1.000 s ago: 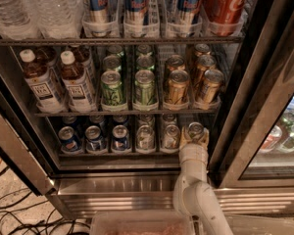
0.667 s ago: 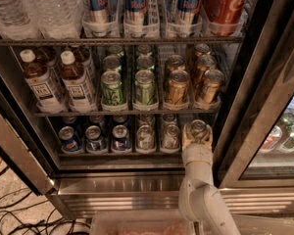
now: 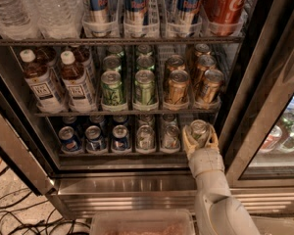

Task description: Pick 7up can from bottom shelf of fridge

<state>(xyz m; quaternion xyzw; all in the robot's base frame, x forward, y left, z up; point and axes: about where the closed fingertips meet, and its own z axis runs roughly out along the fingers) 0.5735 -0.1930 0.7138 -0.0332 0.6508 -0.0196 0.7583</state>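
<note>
The fridge (image 3: 137, 180) stands open with its steel frame around wire racks of drinks. On the bottom shelf (image 3: 122, 153), the 7up can (image 3: 198, 130) is at the far right, showing its silver top and a pale body. My gripper (image 3: 200, 140) reaches up from below, and its pale fingers (image 3: 186, 143) hug the can on both sides. The can sits a little forward of its row, near the front ledge. Its lower body is hidden by the gripper.
To the can's left on the bottom rack are pale silvery cans (image 3: 145, 137) and blue-and-red cans (image 3: 93, 138). The rack above holds green cans (image 3: 111, 88), gold cans (image 3: 177, 87) and tea bottles (image 3: 41, 84). The glass door frame (image 3: 255, 116) stands close on the right. A clear bin (image 3: 142, 223) lies below.
My gripper has moved up and slightly right, and its fingers are still around the rightmost can. The can now looks a little nearer than before.
</note>
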